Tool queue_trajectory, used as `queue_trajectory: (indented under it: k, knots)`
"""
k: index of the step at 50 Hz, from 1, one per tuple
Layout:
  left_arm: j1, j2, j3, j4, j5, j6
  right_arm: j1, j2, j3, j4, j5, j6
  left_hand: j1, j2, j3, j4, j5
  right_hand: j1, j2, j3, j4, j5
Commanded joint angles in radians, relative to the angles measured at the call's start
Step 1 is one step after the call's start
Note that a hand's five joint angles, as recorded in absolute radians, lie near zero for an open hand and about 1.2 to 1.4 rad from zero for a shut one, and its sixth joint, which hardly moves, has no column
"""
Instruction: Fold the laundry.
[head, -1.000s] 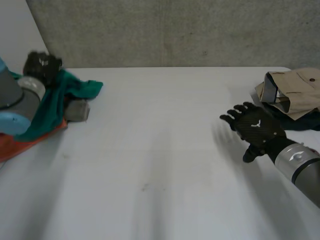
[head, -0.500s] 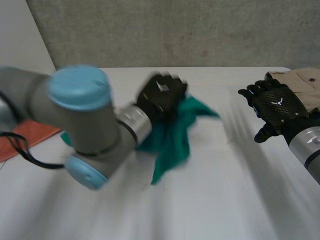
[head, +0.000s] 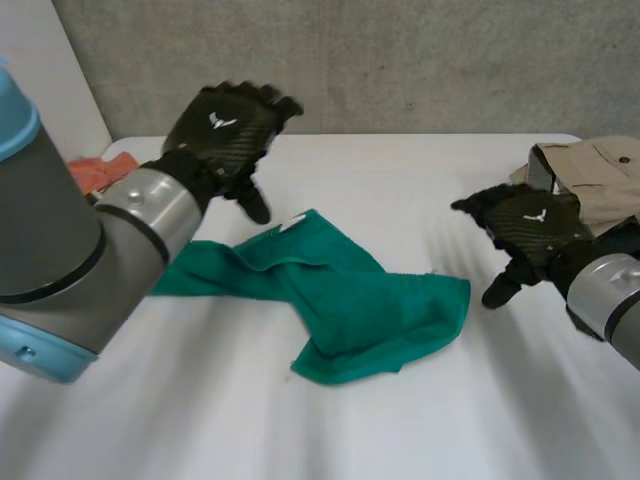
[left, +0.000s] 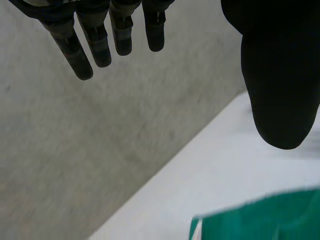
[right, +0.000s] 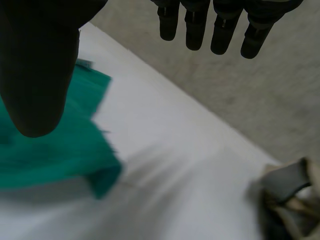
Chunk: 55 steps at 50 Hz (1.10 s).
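Lying crumpled, green towel (head: 370, 305); long axis left-right across table (head: 400, 180).

A towel (head: 345, 305) lay crumpled in the middle of the counter (head: 420, 190). The left hand (head: 228, 122) hung behind the towel's left part, not touching it. The right hand (head: 528, 232) was just right of the towel. Behind that hand, a pile of folded clothes (head: 598, 180) sat at the counter's far right corner. Another cloth (head: 92, 172) lay at the far left edge.

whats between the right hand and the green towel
Nothing: just a bare strip of white table separates the right hand from the green towel, as the head view shows.
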Motion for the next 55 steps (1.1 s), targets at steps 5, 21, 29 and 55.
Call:
queue_trajectory:
  k: [5,21,29,55]
  knots:
    - [0.187,-0.217,-0.018,0.028,0.051,0.199,0.227,0.030,-0.047,0.144,0.093,0.090,0.005,0.007,0.004,0.010,0.009,-0.057,-0.039,-0.039,-0.030,-0.048]
    - [0.226,-0.576,0.261,-0.065,0.240,0.241,0.439,0.287,-0.078,-0.138,0.382,-0.085,0.278,0.280,0.276,0.283,0.282,0.038,0.056,0.056,0.065,0.047]
    - [0.227,-0.616,0.301,-0.084,0.171,0.244,0.442,0.367,-0.139,-0.166,0.382,-0.120,0.677,0.679,0.675,0.682,0.681,0.733,0.750,0.751,0.759,0.742]
    - [0.174,0.093,0.048,-0.093,0.049,0.051,0.132,0.022,-0.427,0.317,0.367,-0.435,1.168,1.169,1.166,1.172,1.171,1.165,1.182,1.183,1.191,1.174]
